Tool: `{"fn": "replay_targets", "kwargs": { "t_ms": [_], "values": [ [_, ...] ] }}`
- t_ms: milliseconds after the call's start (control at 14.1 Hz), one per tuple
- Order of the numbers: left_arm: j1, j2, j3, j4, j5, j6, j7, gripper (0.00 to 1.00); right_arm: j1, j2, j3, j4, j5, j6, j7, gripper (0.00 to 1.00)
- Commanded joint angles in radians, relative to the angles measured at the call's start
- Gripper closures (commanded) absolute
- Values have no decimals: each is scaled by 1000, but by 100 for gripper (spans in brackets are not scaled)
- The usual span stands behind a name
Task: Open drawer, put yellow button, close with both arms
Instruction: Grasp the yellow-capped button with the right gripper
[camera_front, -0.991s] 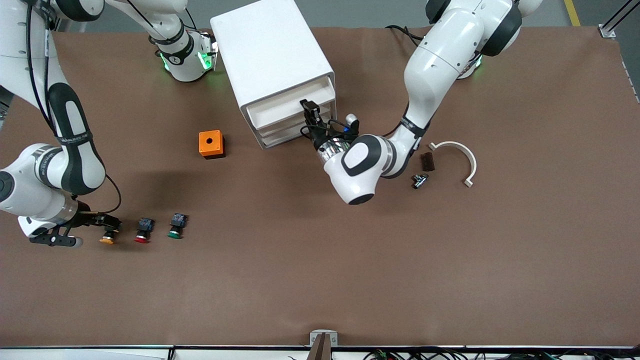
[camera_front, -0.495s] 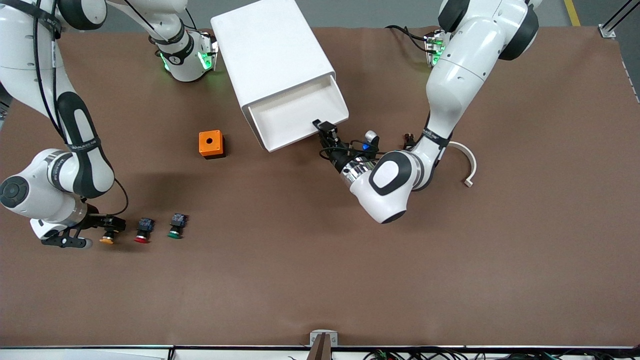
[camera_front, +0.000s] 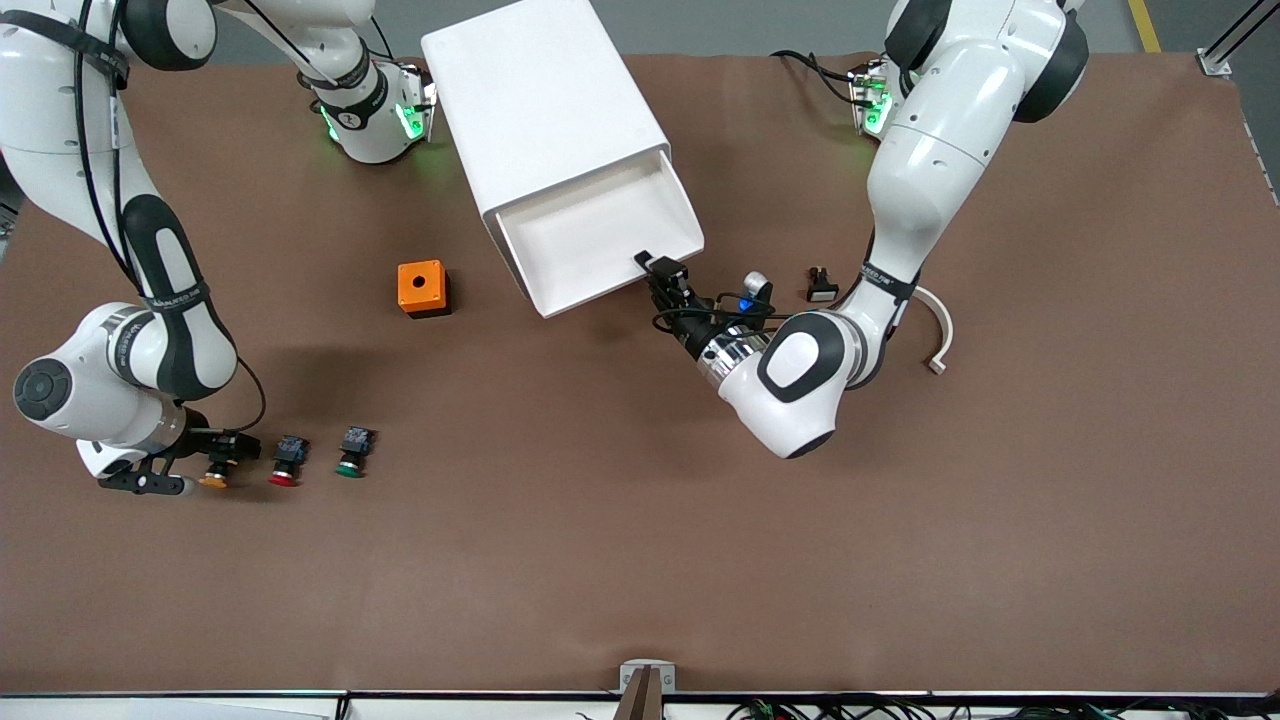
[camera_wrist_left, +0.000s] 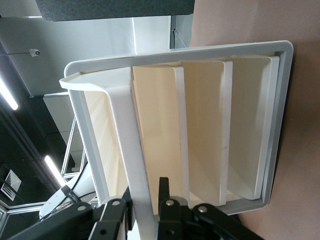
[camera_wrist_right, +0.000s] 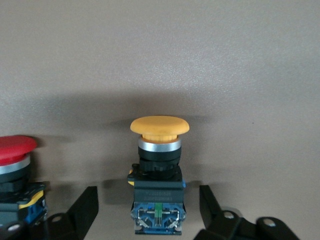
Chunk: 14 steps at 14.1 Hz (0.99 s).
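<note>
The white cabinet (camera_front: 545, 110) stands near the robots' bases. Its top drawer (camera_front: 590, 240) is pulled out and shows empty. My left gripper (camera_front: 662, 270) is opening to let go of the drawer's front rim (camera_wrist_left: 125, 135), one finger on each side of it, as the left wrist view (camera_wrist_left: 145, 192) shows. The yellow button (camera_front: 213, 478) lies on the table toward the right arm's end, with its cap toward the front camera. My right gripper (camera_front: 225, 452) is open and low, its fingers (camera_wrist_right: 87, 205) on either side of the button's blue-grey rear block (camera_wrist_right: 159, 210), apart from it.
A red button (camera_front: 288, 462) and a green button (camera_front: 352, 452) lie in a row beside the yellow one. An orange box (camera_front: 422, 288) sits beside the drawer. A white curved piece (camera_front: 935, 320) and a small black part (camera_front: 820, 285) lie toward the left arm's end.
My left gripper has pulled the top drawer out of the cabinet toward the front camera. My right gripper has moved a little closer around the yellow button.
</note>
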Motion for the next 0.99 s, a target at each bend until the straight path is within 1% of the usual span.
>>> {"fn": "replay_targets", "kwargs": {
  "t_ms": [0,71,142,212,354,425,637,708,849,920],
  "values": [
    [20,10,8,13,-2,3,20,46,-12,4,9,10,18,1,-20,57],
    [23,7,7,14,-2,2,93,7,-12,2,9,10,18,0,-18,77],
    [23,5,4,14,-2,3,168,0,-9,2,9,12,18,-6,-18,95],
    [23,2,1,14,0,2,234,0,-7,1,9,15,18,-8,-18,100],
    [27,1,2,29,1,2,321,0,-6,-5,9,21,18,-18,-15,100],
    [36,1,4,49,1,2,386,0,-1,-15,9,29,18,-47,-14,100],
    [52,-4,17,60,10,2,651,0,0,-57,9,102,18,-217,-9,100],
    [50,-9,36,89,16,2,725,0,0,-82,9,119,18,-262,-8,100],
    [41,-22,59,105,52,5,891,0,8,-131,10,127,19,-333,9,100],
    [41,-38,73,106,73,5,1006,0,13,-159,12,127,21,-366,46,100]
  ]
}}
